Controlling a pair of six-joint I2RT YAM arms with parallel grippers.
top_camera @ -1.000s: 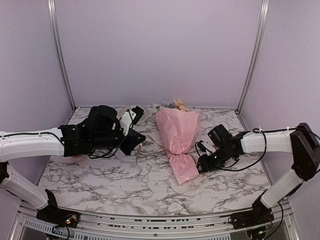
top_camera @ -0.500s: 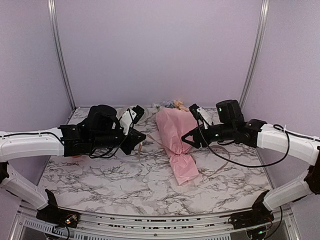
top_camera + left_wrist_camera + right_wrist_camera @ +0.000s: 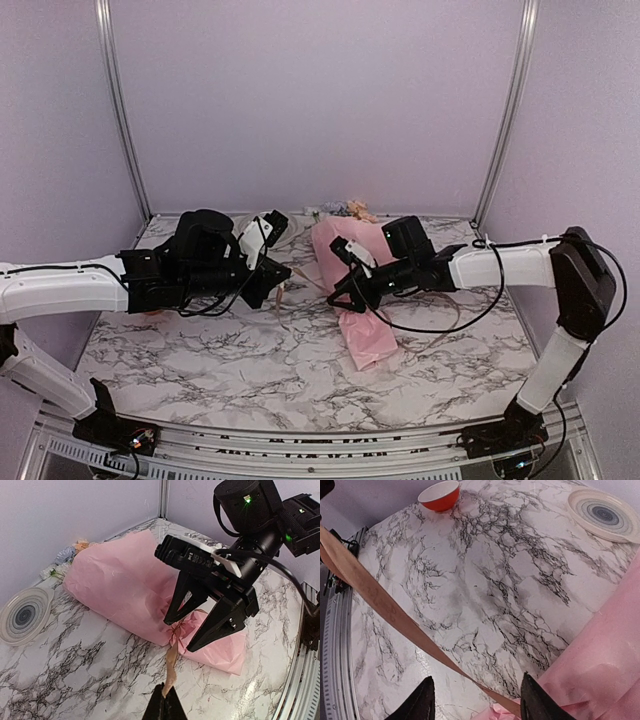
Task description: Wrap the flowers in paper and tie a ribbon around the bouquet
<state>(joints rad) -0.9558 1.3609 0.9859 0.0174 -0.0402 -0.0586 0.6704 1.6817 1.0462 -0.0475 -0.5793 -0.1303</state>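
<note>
The bouquet [image 3: 115,585] lies on the table [image 3: 75,670], with the flowers [image 3: 75,547] at its far end. The left gripper [image 3: 165,703] has its jaws together, clamped on the free end of the ribbon [image 3: 171,662], which runs to the bouquet's pinched neck. The right gripper [image 3: 180,634] has its jaws wide apart, straddling that neck and holding nothing. Whether it touches the bouquet cannot be confirmed.

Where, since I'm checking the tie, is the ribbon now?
In the left wrist view, the ribbon runs from the bouquet's cinched neck, framed by the open right pincer, down to the shut left pincer at bottom centre.
</note>
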